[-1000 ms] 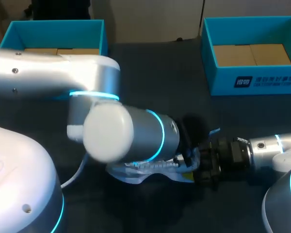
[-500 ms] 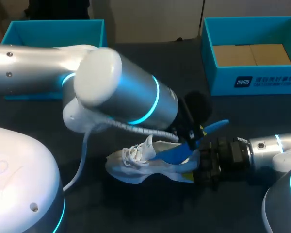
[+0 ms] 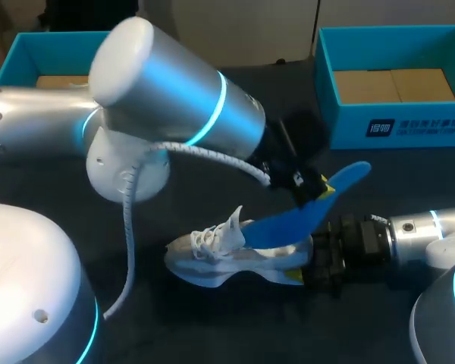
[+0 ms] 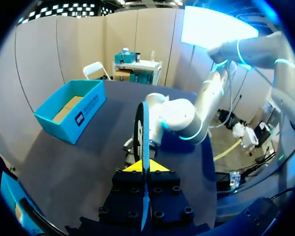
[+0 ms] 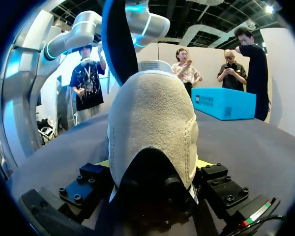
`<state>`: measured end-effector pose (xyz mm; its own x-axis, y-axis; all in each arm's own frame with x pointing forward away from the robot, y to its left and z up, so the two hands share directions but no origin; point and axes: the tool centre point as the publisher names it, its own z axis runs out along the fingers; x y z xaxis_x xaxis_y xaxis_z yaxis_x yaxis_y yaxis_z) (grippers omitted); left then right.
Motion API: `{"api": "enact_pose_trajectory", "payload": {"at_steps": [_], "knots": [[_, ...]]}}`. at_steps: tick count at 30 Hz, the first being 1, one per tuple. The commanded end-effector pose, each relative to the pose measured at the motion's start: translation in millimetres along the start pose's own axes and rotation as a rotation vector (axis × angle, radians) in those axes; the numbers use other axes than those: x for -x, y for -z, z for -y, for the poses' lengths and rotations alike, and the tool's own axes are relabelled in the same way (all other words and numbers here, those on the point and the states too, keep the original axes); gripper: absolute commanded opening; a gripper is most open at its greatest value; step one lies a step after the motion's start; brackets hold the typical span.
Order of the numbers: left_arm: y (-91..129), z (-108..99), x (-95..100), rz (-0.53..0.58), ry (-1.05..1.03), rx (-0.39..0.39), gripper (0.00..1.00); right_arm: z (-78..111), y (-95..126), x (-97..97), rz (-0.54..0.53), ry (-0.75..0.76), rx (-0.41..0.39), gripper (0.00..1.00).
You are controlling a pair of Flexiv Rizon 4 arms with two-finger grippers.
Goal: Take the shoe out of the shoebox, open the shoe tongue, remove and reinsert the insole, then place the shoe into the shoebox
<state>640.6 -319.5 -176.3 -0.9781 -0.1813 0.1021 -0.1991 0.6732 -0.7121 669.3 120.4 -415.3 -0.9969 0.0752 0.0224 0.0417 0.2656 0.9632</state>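
A white shoe (image 3: 212, 258) stands upright on the dark table, toe pointing left. Its heel (image 5: 152, 123) fills the gap between the fingers of my right gripper (image 3: 307, 264), which is shut on it from both sides. Above the shoe, my left gripper (image 3: 312, 189) is shut on the heel end of a blue insole (image 3: 303, 216). The insole slants down, its front end still inside the shoe's opening. The left wrist view has the insole (image 4: 143, 130) edge-on between that gripper's yellow tips (image 4: 143, 167). In the right wrist view the insole (image 5: 113, 39) rises above the heel.
A teal shoebox (image 3: 394, 114) with a cardboard floor stands at the back right, also seen in the left wrist view (image 4: 71, 108). A second teal box (image 3: 30, 49) sits at the back left, partly behind my left arm (image 3: 167, 98).
My left arm rose and swung up to the right, drawing the blue insole most of the way out of the shoe. The right gripper and the shoe stayed in place.
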Motion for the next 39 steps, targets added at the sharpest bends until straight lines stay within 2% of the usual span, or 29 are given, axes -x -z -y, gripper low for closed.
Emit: {"api": "enact_pose_trajectory", "payload": {"at_steps": [1, 8, 30, 39], "knots": [[21.3, 0.2, 0.7, -0.126, 0.006, -0.036, 0.00, -1.1, -0.6, -0.8, 0.001, 0.000, -0.004, 0.00], [55.3, 25.2, -6.8, -0.181, 0.008, -0.110, 0.00, -1.1, -0.6, -0.8, 0.001, 0.000, -0.004, 0.00], [57.1, 27.9, -5.1, -0.175, 0.018, -0.109, 0.00, -1.1, -0.6, -0.8, 0.001, 0.000, -0.004, 0.00], [105.3, 47.1, -8.2, -0.180, 0.024, -0.241, 0.00, -1.1, -0.6, -0.8, 0.001, 0.000, -0.004, 0.00]]}}
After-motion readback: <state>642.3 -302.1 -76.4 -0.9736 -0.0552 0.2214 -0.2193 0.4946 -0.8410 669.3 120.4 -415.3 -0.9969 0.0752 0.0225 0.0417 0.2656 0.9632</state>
